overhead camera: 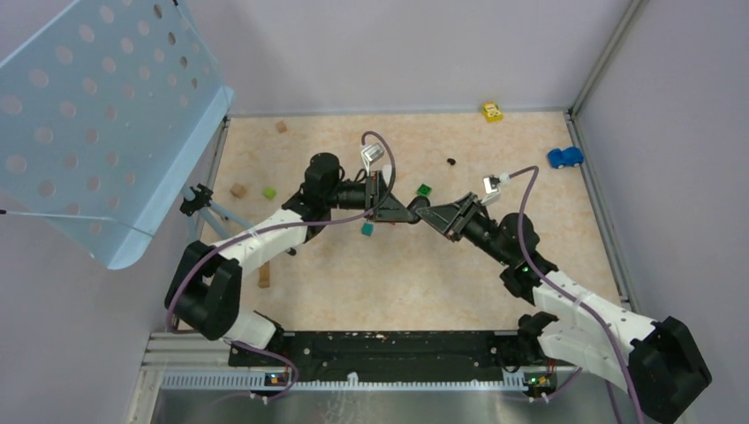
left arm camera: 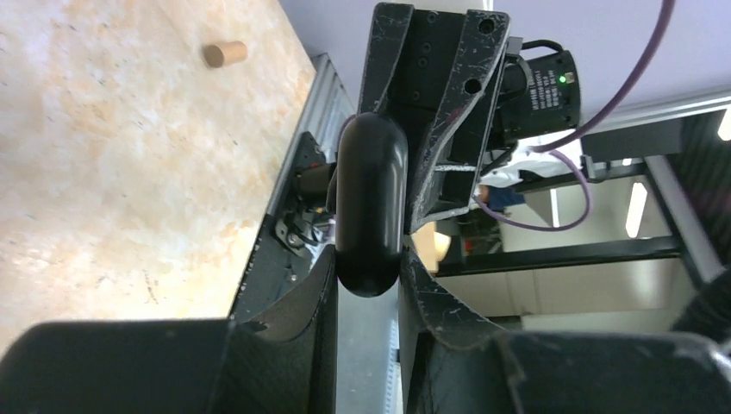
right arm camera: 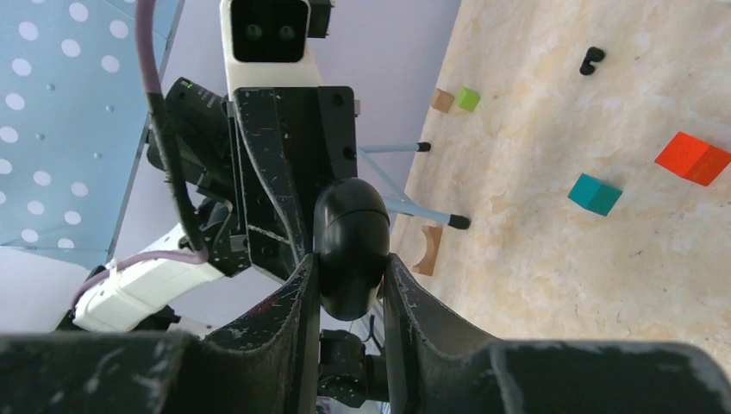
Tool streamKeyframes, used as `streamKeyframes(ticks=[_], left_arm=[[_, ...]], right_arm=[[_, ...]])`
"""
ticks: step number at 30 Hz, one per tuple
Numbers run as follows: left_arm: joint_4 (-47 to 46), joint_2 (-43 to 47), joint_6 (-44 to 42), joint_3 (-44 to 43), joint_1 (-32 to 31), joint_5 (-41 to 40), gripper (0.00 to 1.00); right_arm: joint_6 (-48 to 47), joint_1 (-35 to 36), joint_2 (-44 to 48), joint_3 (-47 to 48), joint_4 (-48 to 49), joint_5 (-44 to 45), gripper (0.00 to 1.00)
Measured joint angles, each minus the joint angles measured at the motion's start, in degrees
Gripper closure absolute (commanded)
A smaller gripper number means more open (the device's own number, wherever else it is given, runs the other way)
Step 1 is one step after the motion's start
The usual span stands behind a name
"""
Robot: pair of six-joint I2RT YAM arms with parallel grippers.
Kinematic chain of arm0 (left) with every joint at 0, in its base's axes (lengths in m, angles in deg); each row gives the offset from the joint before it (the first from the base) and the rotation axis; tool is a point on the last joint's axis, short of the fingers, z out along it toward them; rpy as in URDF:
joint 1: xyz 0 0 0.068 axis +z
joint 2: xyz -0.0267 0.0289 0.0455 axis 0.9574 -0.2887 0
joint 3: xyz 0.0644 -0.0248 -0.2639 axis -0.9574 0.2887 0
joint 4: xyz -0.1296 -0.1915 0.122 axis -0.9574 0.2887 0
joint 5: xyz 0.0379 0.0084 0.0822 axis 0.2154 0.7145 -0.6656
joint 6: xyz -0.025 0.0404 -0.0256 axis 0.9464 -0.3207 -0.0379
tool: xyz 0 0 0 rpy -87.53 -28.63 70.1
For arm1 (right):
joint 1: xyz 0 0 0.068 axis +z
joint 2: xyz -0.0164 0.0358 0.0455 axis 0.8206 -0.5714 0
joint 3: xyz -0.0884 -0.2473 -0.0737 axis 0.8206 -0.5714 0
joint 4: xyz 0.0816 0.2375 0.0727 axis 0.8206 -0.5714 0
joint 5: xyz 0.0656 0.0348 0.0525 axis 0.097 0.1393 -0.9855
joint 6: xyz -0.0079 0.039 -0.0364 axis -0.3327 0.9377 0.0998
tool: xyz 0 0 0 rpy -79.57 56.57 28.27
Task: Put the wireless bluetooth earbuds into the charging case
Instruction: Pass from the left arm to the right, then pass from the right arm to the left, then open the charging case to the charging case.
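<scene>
Left tool (left arm camera: pixel 369 269) and right tool (right arm camera: pixel 349 269) both pinch the charging case (left arm camera: pixel 371 207); best hold one firm while prying gently.

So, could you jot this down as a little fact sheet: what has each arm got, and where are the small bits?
left tool: shut on one end of the glossy black rounded plastic charging case
right tool: shut on the case's other end
case: held between both tools, off the beige speckled table
tiny black plastic earbud: lying loose on the table, not in the case
nearby: teal cube, orange-red cube
</scene>
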Motion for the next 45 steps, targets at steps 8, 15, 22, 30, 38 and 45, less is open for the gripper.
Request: streamKeyframes(ticks=[8,15,22,30,38,45], left_arm=[[13.07,2.75,-10.67,-3.69,-0.33,-2.91,0.13],[14.71,2.89,-11.23,-3.67,0.55,-3.37,0.26],[11.8,2.89,-8.66,-2.99,0.72,-2.71,0.44],[8.5,2.89,-6.14,-2.51,1.03,-1.4,0.7],[5.75,2.89,-5.31,-2.29,1.6,-0.31,0.85],[-10.08,2.03,6.1,3.28,2.84,1.44,0.9]], right_arm=[[-1.95,0.0,0.66,1.36,-2.84,0.07,1.0],[-3.28,-0.02,0.42,1.36,-3.72,-1.64,1.0],[-3.8,-0.02,-1.66,1.36,-1.07,-5.7,1.0],[-3.52,-0.02,-5.2,1.44,4.57,-10.05,1.0],[-2.19,-0.48,-6.8,1.79,7.96,-12.07,1.0],[-0.55,-1.64,-9.29,1.64,12.83,-15.61,1.0]])
